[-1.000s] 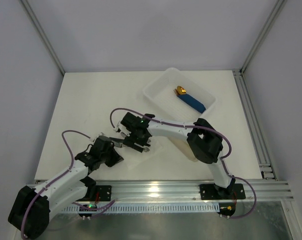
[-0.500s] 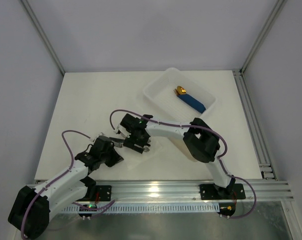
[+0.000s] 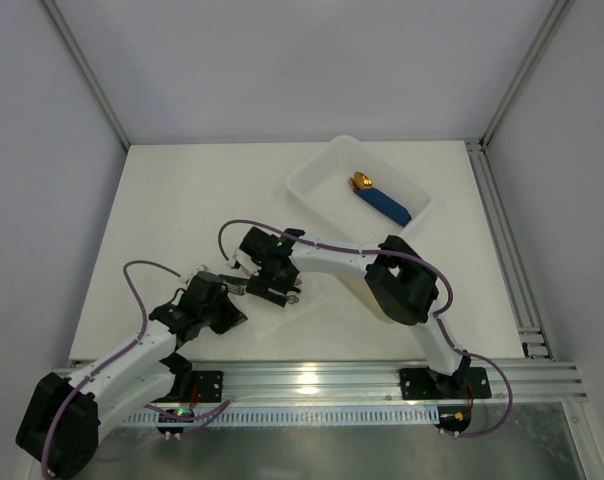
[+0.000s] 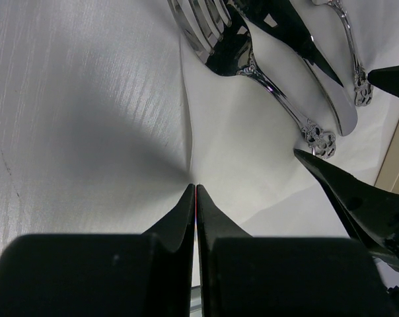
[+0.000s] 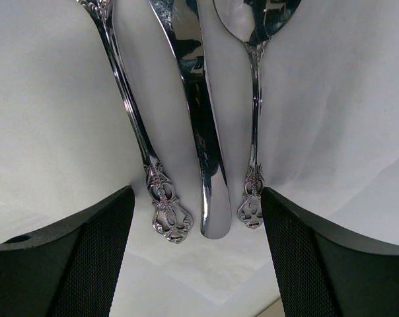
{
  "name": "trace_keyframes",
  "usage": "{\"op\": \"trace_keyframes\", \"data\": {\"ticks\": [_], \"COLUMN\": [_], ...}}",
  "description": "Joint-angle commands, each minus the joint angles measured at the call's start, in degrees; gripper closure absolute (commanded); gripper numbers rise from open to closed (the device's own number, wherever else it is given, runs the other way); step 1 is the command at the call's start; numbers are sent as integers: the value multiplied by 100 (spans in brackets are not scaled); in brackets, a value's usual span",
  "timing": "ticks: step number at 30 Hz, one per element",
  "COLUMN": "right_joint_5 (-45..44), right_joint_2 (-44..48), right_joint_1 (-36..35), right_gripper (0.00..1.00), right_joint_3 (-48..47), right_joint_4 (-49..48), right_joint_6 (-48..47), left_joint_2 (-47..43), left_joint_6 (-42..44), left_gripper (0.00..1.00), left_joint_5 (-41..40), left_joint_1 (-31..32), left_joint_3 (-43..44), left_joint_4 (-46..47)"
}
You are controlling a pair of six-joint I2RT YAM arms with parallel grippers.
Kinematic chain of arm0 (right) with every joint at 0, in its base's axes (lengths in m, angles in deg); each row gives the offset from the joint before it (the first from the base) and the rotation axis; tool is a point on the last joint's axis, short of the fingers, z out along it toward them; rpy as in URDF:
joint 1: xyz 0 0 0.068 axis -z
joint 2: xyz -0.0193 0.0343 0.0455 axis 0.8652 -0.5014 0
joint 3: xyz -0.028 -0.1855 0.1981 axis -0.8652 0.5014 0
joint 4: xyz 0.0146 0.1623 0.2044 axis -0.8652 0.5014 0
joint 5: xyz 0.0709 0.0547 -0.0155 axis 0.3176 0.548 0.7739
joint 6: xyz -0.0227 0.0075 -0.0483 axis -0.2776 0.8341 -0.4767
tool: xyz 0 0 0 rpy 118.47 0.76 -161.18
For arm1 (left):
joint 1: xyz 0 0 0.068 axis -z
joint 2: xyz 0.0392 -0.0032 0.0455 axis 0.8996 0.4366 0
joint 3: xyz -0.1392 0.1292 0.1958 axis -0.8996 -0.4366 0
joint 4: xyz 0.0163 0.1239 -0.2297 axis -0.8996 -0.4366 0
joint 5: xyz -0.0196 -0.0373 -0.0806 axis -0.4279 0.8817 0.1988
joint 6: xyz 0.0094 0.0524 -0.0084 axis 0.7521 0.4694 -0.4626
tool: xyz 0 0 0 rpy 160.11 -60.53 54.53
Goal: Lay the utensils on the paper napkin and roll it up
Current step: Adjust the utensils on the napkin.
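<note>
The cutlery (image 5: 201, 132) lies side by side on the napkin (image 5: 331, 99), in the middle of the right wrist picture. So the first part is done, and you are at the rolling part.

Your right gripper (image 5: 196, 201) is spread wide. One finger is at the lower left of that picture and one is at the lower right, with the handle ends between them. It holds nothing.

Your left gripper (image 4: 195, 188) is squeezed tight at the bottom middle of the left wrist picture. Its tips sit right on the napkin's edge. It looks like they pinch that edge, but the paper is too thin to be sure. The cutlery is at the top right there.

Next, I think you need to lift that edge and bring it over the cutlery. Go slow, so the thin paper does not rip. Move the right gripper back first, or it will be in the way.
</note>
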State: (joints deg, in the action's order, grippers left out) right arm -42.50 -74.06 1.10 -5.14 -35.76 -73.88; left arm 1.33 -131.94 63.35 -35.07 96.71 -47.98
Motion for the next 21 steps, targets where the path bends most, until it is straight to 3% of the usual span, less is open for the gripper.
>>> {"op": "trace_keyframes", "data": {"ticks": [1,21], "right_joint_5": [44,791], "right_joint_2": [-125,33], "right_joint_1": [-17,282], "right_gripper": [20,19], "right_joint_3": [-150,123], "right_joint_4": [29,-200], "right_joint_6": [-162,-206], "left_joint_2": [-96,-184], "left_joint_6": [21,21], "left_gripper": [100,100], "left_joint_5": [-99,-99], "left_joint_1": [23,23], "left_joint_3": [30,-6], "left_joint_4": [25,-45]}}
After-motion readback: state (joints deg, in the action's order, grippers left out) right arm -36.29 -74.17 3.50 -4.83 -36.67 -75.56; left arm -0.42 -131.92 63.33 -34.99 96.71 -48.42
